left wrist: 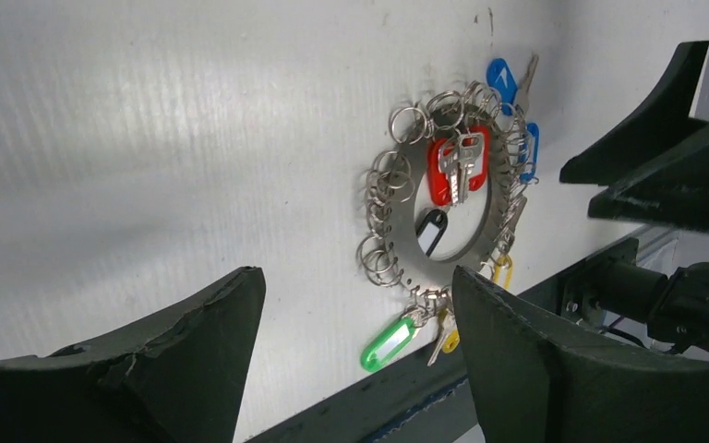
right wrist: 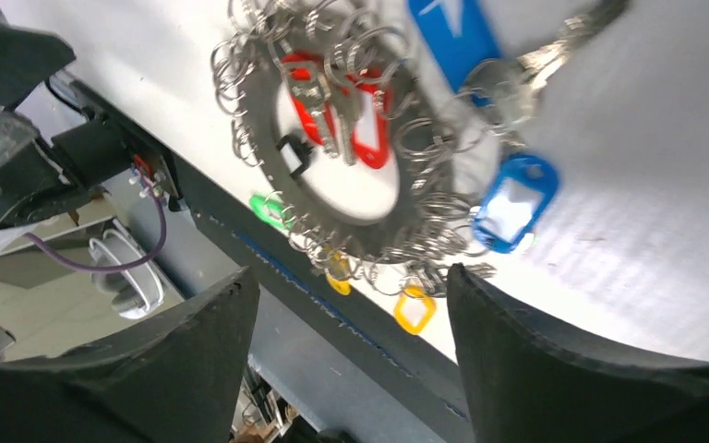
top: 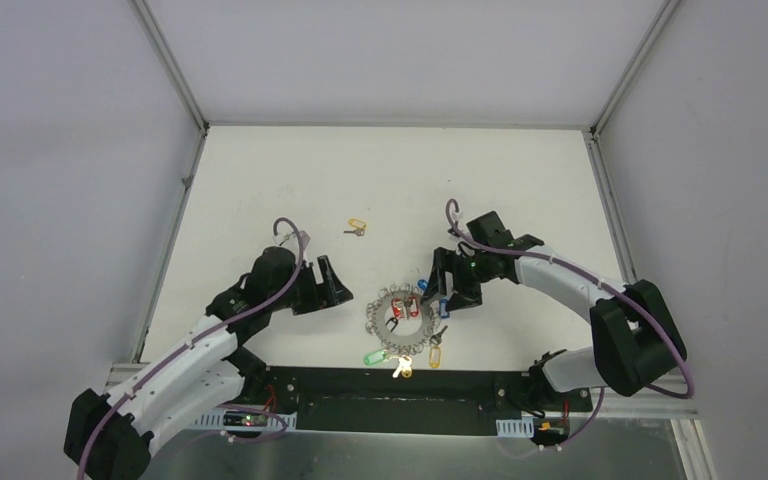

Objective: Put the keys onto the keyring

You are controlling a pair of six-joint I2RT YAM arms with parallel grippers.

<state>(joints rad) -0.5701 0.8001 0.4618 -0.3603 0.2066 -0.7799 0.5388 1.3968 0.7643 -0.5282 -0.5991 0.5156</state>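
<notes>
Wide white table point(top: 260, 180), and the keyring point(top: 373, 320) lies flat near its front edge, right between the two arms. Left arm point(top: 190, 350) reaches in from the keyring's left, right arm point(top: 580, 290) from its right. Left pincer point(top: 335, 283) sits just left of the keyring, fingers spread wide, nothing between them. Right pincer point(top: 447, 285) is at the keyring's far-right rim, also gaping and gripping nothing. On the keyring itself, red tags point(top: 400, 308) lie inside the loop, a green tag point(top: 371, 356) and yellow tags point(top: 435, 352) trail off its near side, and blue tags point(top: 423, 286) sit at its far-right rim beside the right pincer. One loose yellow-tagged key point(top: 357, 228) lies alone, well beyond the keyring, slightly left.
</notes>
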